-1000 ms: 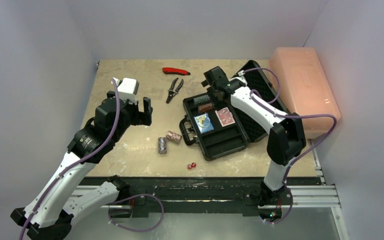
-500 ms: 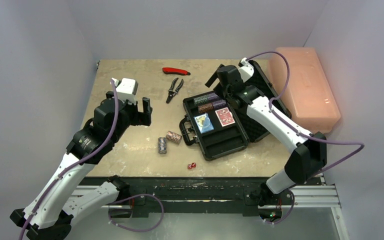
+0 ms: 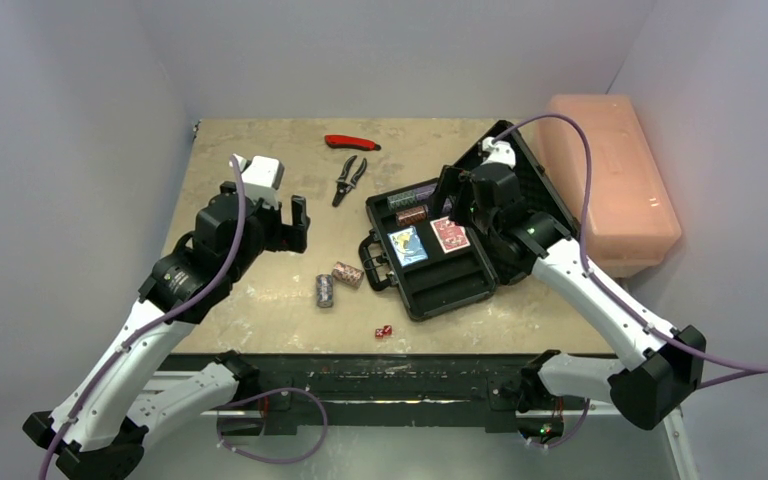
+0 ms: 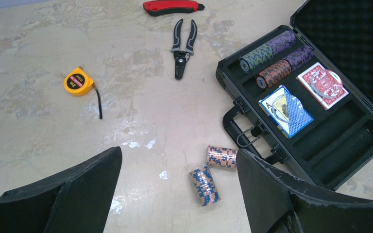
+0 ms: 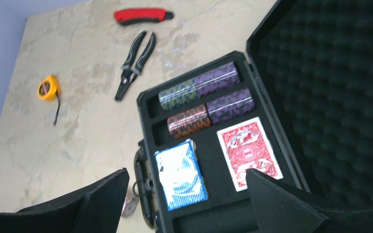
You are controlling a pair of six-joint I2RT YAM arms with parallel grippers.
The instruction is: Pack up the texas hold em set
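Black case (image 3: 449, 287) lay open right of centre, lid toward far right. R gripper (image 5: 185, 171) was held above its far end, fingers spread wide, nothing gripped; chip rows (image 5: 205, 99), blue deck (image 5: 180, 174) & red deck (image 5: 247, 152) were seen below it in the tray. L gripper (image 4: 178, 149), likewise spread & empty, was held over the table (image 3: 260, 290) left of the case. Two loose chip stacks (image 3: 336, 283) lay near-right of it, by the case handle (image 3: 373, 262). Red dice (image 3: 383, 331) lay nearer, apart.

Two loose chip stacks (image 4: 205, 178) just beside the open briefcase (image 4: 342, 145)
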